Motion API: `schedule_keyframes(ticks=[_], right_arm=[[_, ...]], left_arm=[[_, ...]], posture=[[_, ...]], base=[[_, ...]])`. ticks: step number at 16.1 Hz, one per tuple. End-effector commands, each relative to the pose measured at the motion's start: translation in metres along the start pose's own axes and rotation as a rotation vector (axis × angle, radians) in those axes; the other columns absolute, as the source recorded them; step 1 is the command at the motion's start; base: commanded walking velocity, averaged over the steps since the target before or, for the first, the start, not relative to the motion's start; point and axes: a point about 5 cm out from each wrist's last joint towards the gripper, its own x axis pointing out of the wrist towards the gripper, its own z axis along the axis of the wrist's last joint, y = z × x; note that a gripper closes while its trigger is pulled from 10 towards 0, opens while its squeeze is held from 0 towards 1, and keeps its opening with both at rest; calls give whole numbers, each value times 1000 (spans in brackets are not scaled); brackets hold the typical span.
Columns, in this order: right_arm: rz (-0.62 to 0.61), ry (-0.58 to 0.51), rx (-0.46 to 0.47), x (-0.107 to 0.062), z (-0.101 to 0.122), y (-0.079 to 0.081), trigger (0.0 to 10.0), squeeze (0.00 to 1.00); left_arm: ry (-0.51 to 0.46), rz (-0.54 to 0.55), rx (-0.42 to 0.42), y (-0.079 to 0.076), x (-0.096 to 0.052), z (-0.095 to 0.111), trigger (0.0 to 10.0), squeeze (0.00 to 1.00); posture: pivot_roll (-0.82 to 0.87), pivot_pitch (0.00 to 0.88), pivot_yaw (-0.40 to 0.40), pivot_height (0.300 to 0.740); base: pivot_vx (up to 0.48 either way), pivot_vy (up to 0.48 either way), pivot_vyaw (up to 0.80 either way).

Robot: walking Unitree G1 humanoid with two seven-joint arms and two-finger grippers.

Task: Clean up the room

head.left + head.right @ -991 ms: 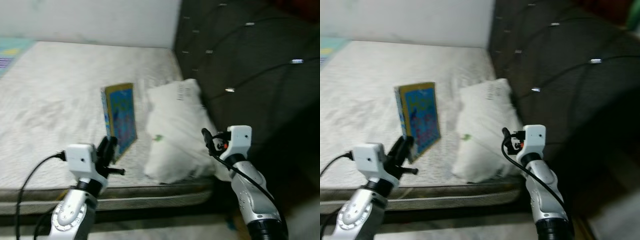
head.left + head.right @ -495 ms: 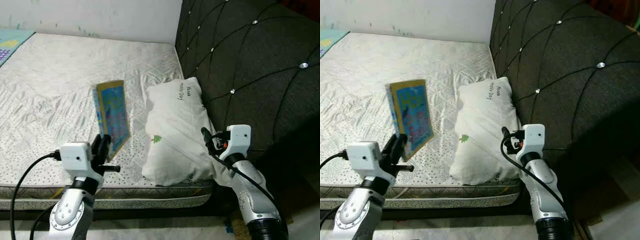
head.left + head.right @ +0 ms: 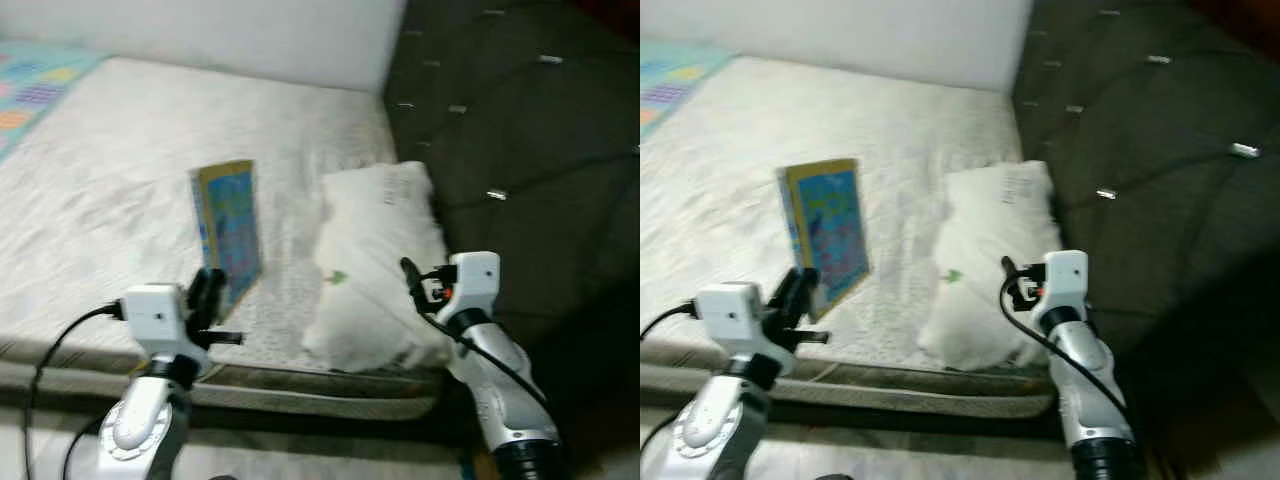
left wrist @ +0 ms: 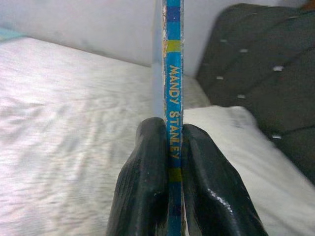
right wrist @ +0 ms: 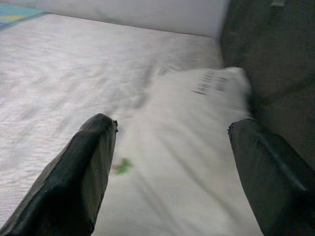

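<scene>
Left gripper (image 4: pixel 170 162) clamps thin, stiff, likely light book (image 3: pixel 231 232) by its lower spine, upright above mattress (image 3: pixel 100 180); right gripper (image 5: pixel 172 167) spread wide near soft pillow (image 3: pixel 380 265).

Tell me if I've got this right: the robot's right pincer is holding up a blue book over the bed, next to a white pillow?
Not quite: it is the left pincer that is shut on the blue book, as the left wrist view shows. The right pincer is open and holds nothing, near the white pillow. The rest is right: the book is held up over the bed.
</scene>
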Motion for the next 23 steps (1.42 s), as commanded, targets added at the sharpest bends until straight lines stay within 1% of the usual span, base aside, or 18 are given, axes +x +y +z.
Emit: schedule_keyframes(ticks=[1,2,5,18,20,21,23], right_arm=[[-20,-12,-10,-2,3,-7,10000,0],[-20,-12,-10,-2,3,-7,10000,0],[-26,-10,0,-1,3,-8,10000,0],[-24,-14,-1,0,3,-6,10000,0],[-25,-12,-1,-1,2,-7,10000,0],[-26,-9,-1,-1,2,-8,10000,0],[-26,-9,-1,-1,2,-8,10000,0]], left_arm=[[-39,-46,-17,-9,2,6,10000,0],[-40,-63,-20,-10,1,7,10000,0],[-50,-86,-21,-12,0,8,10000,0],[-49,-104,-26,-13,1,8,10000,0],[-52,-64,-33,-11,2,7,10000,0],[-31,-25,-22,-8,4,4,10000,0],[-25,-17,-27,-6,4,3,10000,0]], posture=[[28,78,-105,740],[26,79,-105,740],[28,79,-104,740],[26,75,-102,740],[26,75,-103,740],[26,75,-103,740],[26,75,-103,740]], base=[[0,0,800],[0,0,719],[0,0,0],[280,0,0],[0,0,0],[0,0,0],[0,0,0]])
